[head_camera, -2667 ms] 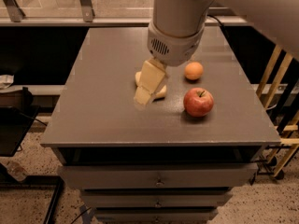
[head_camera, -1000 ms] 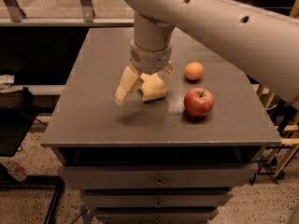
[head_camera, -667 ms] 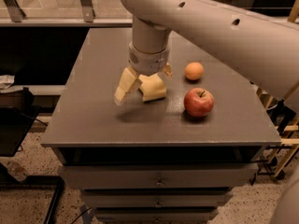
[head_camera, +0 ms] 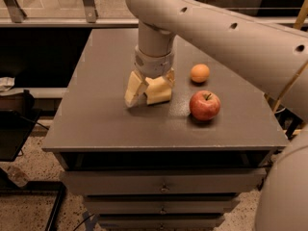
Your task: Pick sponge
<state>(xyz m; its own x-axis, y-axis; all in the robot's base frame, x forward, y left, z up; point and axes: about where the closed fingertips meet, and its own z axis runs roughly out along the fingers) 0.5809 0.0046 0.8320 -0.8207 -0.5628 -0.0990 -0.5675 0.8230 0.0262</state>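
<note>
The sponge [head_camera: 159, 91] is a pale yellow block lying on the dark table top [head_camera: 101, 119], left of the fruit. My gripper [head_camera: 150, 91] hangs straight down from the wrist and sits low over the table, straddling the sponge. Its pale yellow left finger [head_camera: 134, 88] stands just left of the sponge with a small gap showing. The right finger is mostly hidden behind the sponge's right end. The jaws are open with the sponge between them.
A red apple [head_camera: 204, 105] sits right of the sponge, and a small orange fruit [head_camera: 199, 73] lies behind it. The big arm [head_camera: 226, 37] spans the upper right. The table's front edge [head_camera: 163, 148] is near, with drawers below.
The gripper has started to close since the earliest frame and come down around the sponge. Over the last second the left finger has moved slightly closer to the sponge. The fruit has not moved.
</note>
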